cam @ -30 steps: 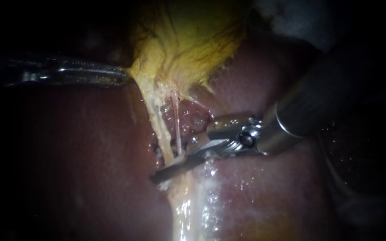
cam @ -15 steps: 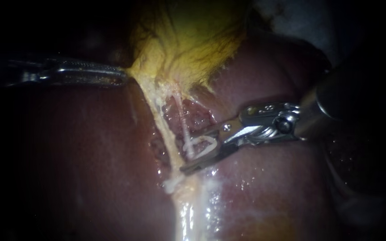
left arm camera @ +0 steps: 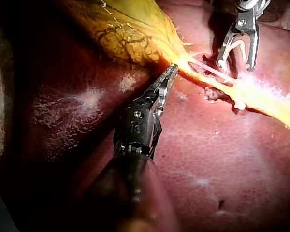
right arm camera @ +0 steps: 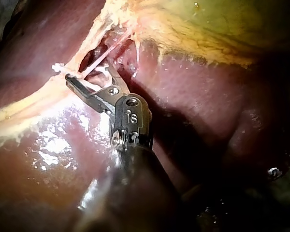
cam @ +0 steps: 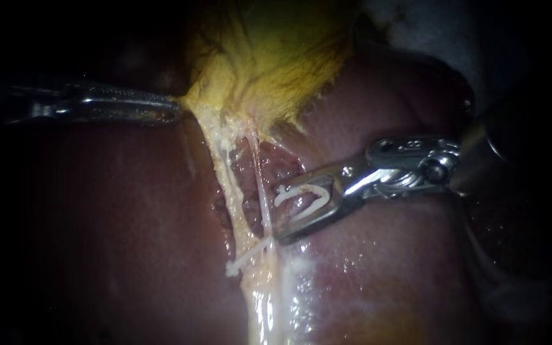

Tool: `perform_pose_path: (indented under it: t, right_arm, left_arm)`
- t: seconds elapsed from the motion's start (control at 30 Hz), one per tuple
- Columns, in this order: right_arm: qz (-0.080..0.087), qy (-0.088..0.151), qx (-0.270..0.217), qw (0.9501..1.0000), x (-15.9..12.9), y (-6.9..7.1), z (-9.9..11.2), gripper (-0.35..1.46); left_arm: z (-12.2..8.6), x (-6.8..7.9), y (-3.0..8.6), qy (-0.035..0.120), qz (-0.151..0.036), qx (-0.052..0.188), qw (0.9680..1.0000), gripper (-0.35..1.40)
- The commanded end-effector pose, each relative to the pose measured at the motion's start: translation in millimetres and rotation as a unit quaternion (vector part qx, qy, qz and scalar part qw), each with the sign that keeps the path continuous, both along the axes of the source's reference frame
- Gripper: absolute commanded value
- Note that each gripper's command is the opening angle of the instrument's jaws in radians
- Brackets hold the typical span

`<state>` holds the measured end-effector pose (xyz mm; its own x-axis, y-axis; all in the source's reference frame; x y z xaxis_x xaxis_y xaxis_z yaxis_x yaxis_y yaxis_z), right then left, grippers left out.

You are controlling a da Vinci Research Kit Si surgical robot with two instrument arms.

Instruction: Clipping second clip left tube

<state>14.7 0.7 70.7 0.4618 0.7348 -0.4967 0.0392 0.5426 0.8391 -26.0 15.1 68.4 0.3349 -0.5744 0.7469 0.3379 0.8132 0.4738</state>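
Closest to the scope, a white clip (cam: 245, 257) already sits crosswise on the low end of the left tube (cam: 228, 185), right where it runs down onto the wet liver (cam: 129, 223). Just past that, my right instrument (cam: 282, 214) has its jaws spread wide, but each one bears on a leg of a loaded clip (cam: 305, 197), so it's carrying, not empty. Its tips are just beside the thin tube (cam: 260, 185), which lies between them and the left tube, so I'd say the loaded clip isn't around anything yet. Farther back, my left instrument (cam: 174, 107) is clamped tight on the gallbladder (cam: 269, 57) edge. I reckon that's to pull it sideways so both tubes stand taut and apart, giving the clip room to get round.
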Motion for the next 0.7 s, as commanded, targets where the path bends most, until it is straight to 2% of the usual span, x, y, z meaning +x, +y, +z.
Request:
perform_pose_path:
  t: [0.03, 0.23, 0.5, 0.7]
  right_arm:
    - [-0.006, 0.011, 0.005, 0.9999, 0.0, 0.1, -0.3, 0.6]
    - [-0.023, 0.053, 0.015, 0.9982, 0.7, -0.3, -1.1, 0.58]
    - [-0.025, 0.065, 0.011, 0.9975, 2.4, -0.8, -0.7, 0.58]
    - [-0.024, 0.063, 0.005, 0.9977, 3.1, -1.6, 1.4, 0.58]
  left_arm:
    - [-0.1, 0.0, 0.0, 0.0, 0.0, 0.0, 1.0, -0.35]
    - [-0.1, 0.0, 0.0, 0.0, 0.0, 0.0, 1.0, -0.35]
    - [-0.1, 0.0, 0.0, 0.0, 0.0, 0.0, 1.0, -0.35]
    - [-0.1, 0.0, 0.0, 0.0, 0.0, 0.0, 1.0, -0.35]
